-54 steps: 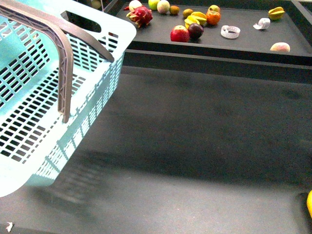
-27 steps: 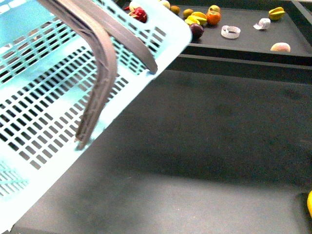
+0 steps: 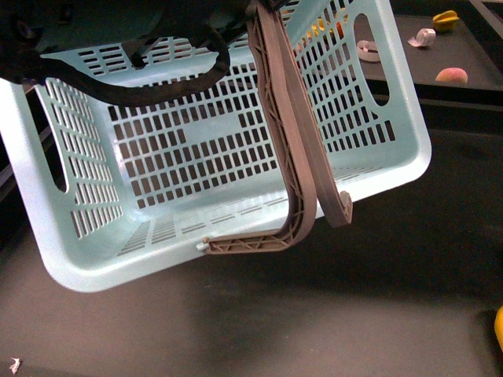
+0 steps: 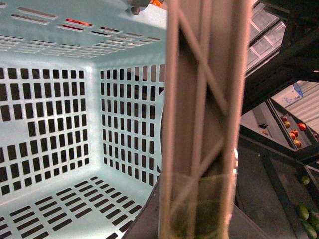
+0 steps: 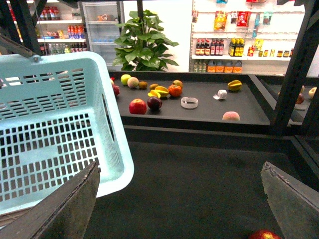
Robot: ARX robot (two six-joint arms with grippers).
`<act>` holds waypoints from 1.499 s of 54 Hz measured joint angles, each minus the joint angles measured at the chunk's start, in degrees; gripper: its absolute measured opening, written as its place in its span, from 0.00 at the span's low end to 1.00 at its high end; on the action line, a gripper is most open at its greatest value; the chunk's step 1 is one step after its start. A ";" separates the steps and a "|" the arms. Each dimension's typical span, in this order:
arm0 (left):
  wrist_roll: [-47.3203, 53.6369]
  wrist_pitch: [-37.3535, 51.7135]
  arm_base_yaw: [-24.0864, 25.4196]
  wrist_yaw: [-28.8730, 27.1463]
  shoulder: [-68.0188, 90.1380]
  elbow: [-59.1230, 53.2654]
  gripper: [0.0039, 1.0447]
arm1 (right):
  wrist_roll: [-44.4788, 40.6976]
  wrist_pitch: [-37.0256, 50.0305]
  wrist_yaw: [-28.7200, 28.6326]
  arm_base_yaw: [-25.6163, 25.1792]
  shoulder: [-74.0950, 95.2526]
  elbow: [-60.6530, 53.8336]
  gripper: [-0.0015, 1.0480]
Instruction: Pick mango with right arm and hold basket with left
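The tilted basket (image 3: pixel 196 157) is hiding most fruit (image 3: pixel 451 75) ahead; the right wrist view is showing right fingers (image 5: pixel 75 204) spread; left fingers: cannot tell.

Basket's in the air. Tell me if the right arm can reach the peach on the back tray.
Likely yes: right gripper is open, the basket hangs to one side, nothing blocks the peach.

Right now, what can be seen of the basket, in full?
The basket is pale aqua plastic with slotted walls and floor, an oval hand hole in each end wall and two grey-brown ribbed handles hanging across its mouth. It is empty, held clear of the dark table and tipped so its opening faces the front camera. The black left arm meets its upper rim; the grip itself is hidden.
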 joint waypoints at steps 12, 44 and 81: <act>3.69 -0.44 -1.68 3.56 3.06 2.36 0.05 | 0.00 0.00 0.00 0.00 0.00 0.00 0.92; 4.11 -1.95 -3.37 5.57 8.52 6.08 0.05 | 0.00 0.00 0.02 0.00 0.00 0.00 0.92; 4.02 -1.95 -3.37 5.64 8.52 6.10 0.05 | 0.00 0.00 0.00 0.00 -0.02 0.00 0.92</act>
